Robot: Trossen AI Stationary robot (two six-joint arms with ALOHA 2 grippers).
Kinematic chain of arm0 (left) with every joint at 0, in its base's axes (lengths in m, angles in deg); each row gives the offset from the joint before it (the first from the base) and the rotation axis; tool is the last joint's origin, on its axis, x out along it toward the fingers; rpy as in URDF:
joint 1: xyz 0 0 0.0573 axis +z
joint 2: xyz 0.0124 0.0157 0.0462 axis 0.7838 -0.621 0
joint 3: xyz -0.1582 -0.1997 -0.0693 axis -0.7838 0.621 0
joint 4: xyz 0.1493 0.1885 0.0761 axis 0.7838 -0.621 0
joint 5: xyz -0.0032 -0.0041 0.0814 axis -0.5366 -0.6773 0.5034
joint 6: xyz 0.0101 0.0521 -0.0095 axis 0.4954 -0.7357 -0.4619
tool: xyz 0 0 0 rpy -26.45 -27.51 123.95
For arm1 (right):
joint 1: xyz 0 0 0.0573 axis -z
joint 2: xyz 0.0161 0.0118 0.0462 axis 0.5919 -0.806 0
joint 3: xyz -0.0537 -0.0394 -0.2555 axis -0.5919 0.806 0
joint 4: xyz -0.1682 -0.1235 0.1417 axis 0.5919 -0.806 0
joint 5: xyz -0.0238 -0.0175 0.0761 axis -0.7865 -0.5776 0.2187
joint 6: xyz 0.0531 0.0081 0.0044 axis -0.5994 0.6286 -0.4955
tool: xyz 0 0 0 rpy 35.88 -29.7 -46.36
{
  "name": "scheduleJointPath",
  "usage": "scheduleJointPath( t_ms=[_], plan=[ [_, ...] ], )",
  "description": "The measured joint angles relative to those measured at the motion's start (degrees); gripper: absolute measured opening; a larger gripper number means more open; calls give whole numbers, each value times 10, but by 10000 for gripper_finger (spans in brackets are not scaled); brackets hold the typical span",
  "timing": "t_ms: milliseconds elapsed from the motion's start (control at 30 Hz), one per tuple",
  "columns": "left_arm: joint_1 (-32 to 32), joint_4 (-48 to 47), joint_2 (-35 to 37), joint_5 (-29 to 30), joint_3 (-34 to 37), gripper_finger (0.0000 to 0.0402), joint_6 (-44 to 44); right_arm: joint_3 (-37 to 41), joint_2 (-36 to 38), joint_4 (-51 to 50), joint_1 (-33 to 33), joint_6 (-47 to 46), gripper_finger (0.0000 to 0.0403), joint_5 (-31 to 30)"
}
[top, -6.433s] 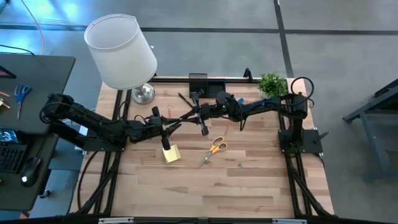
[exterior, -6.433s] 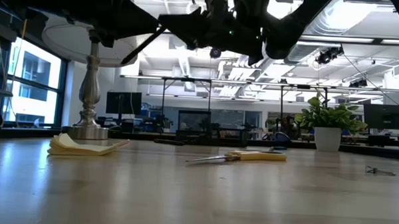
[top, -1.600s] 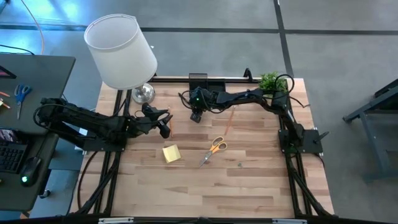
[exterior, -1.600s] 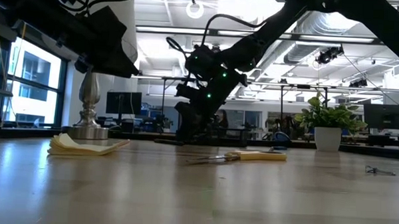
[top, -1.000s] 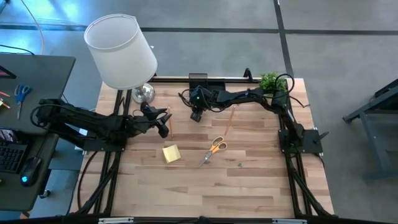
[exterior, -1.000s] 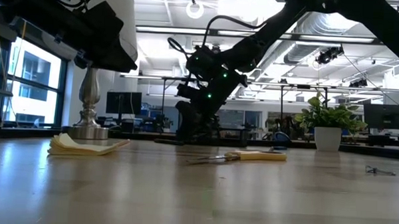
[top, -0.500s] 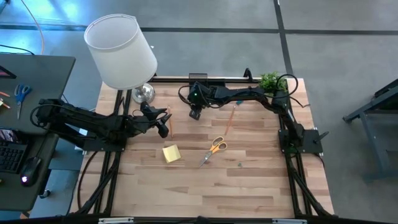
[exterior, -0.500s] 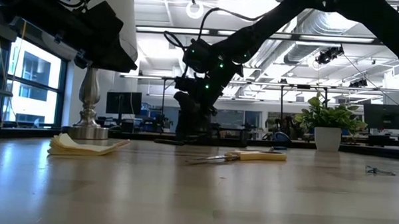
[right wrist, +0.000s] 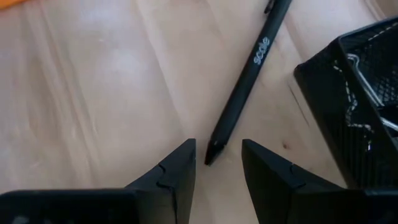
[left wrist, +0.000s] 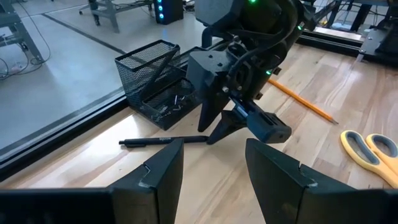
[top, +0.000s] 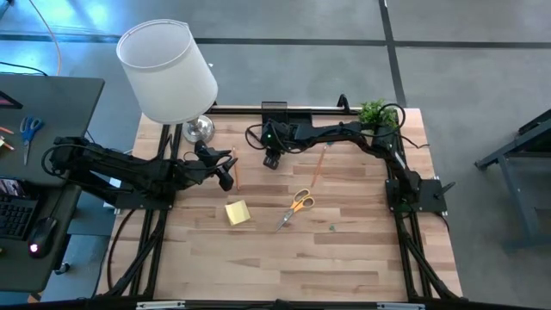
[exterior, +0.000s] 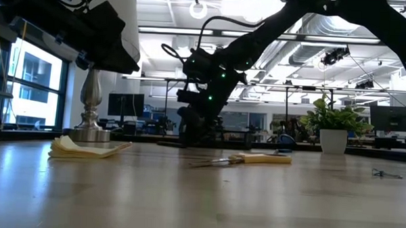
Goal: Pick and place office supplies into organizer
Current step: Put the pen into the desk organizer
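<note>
Right gripper (right wrist: 217, 163) hangs low over the far part of the table (top: 344, 250), close to the black mesh organizer (left wrist: 155, 78) at the back edge; its two fingers (right wrist: 171, 174) are spread apart with the tip of a black pen (right wrist: 245, 87) lying flat on the wood between them; the pen stretches away beside the organizer's wall without touching the fingers; in the left wrist view the same pen (left wrist: 165, 141) lies on the table just in front of the organizer, under the right arm's wrist; left gripper (left wrist: 211, 168) waits toward the table's left side near the lamp (top: 168, 73), fingers parted and empty, facing the right arm; an orange pencil (top: 318, 168) lies on the wood to the right of the right gripper; orange-handled scissors (top: 297, 205) rest near the middle of the table, well apart from both grippers; a yellow sticky-note pad (top: 238, 213) lies to their left; a small green plant (top: 376, 113) stands at the far right corner.
</note>
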Motion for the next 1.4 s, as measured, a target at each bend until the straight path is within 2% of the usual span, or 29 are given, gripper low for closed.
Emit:
scheduleJointPath(
  t_ms=[500, 633, 967, 1067, 1267, 1400],
  plan=[
    [0, 1, 0, -5, 0, 163, 1, 0, 0, 19, 0, -11, 124, 10],
    [0, 2, 0, -4, 0, 163, 1, -30, 0, -30, 2, -12, 124, 29],
    [0, 1, 0, -5, 0, 163, 0, -68, -1, -45, -13, -30, 124, 53],
    [0, 1, 0, -14, 0, 163, 0, -67, -12, -44, -18, -53, 124, 37],
    [0, 2, -1, -19, 0, 163, -16, -67, -30, -37, -30, -70, 124, -48],
    [0, 13, -1, -19, 0, 163, -50, -67, -30, -31, -29, -101, 124, -47]
  ],
)
